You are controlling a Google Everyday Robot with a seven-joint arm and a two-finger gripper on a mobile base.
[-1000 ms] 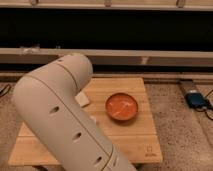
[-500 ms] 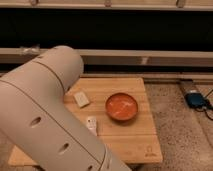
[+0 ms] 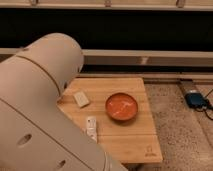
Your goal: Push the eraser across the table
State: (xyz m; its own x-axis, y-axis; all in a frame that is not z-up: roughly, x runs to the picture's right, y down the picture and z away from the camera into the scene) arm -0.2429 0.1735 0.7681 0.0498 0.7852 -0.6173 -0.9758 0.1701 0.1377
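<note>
On the table [image 3: 145,135] | your arm [image 3: 35,100] has swung closer, uncovering block [image 3: 81,98] and bowl [image 3: 121,106] | gripper hidden, grip unknowable | eraser unseen, perhaps beside it | push not begun.

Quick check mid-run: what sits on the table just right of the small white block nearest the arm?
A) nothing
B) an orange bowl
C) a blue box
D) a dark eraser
B: the orange bowl rests on the table, right of the white block. The arm fills the left of the view; the gripper and the eraser are out of sight.
</note>
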